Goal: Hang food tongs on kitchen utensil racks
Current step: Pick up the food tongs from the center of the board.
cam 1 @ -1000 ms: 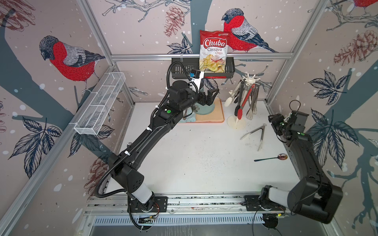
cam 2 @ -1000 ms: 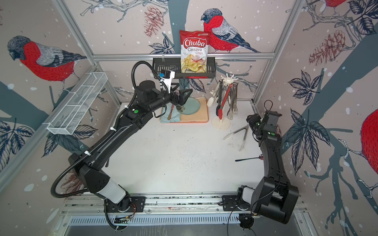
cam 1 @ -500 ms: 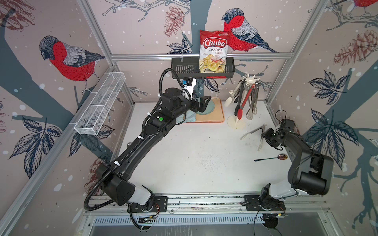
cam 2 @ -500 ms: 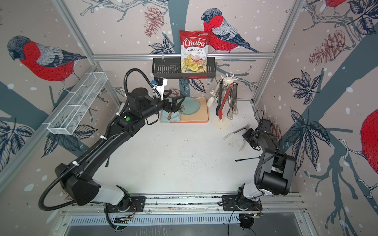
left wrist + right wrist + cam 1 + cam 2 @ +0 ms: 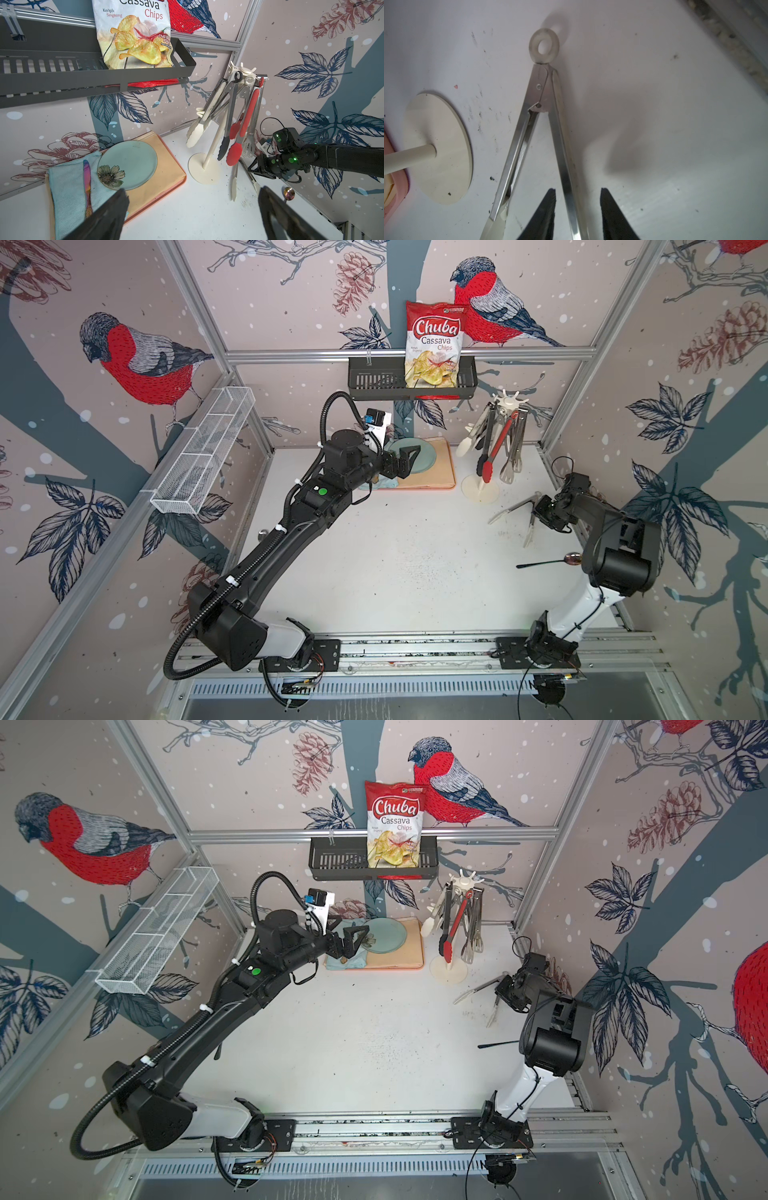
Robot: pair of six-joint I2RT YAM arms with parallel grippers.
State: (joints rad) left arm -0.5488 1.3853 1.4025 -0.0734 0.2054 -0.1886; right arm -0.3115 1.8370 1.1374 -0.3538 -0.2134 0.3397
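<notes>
My right fingers (image 5: 547, 216) are down at the surface (image 5: 395, 564), set narrow but not closed. One steel arm of the loose tongs (image 5: 544, 91) runs between them with a sliver of gap on each side, so I am astride it and not gripping it. These tongs lie flat, splayed in a V, with their pale ring loop (image 5: 544, 48) pointing away from my wrist. In both top views they rest near the round base of the rack (image 5: 480, 492), on the side toward my right arm and apart from it.

The rack stands upright at the back right of the surface. Tongs hang from its crown of hooks (image 5: 509, 400) and dangle around the pole: a white-tipped pair (image 5: 198, 129), a black-tipped pair (image 5: 225, 143), a red pair (image 5: 247, 122) and bare steel ones (image 5: 514, 464).

My left fingers (image 5: 108, 218) are spread wide and hold nothing. They hang over the peach tray (image 5: 166, 168), which carries a pale green plate (image 5: 128, 162) and a blue cloth (image 5: 68, 187) with an iridescent knife (image 5: 87, 182) lying on it. A spoon (image 5: 544, 563) lies on the surface beside my right arm, nearer the front than the loose tongs.
</notes>
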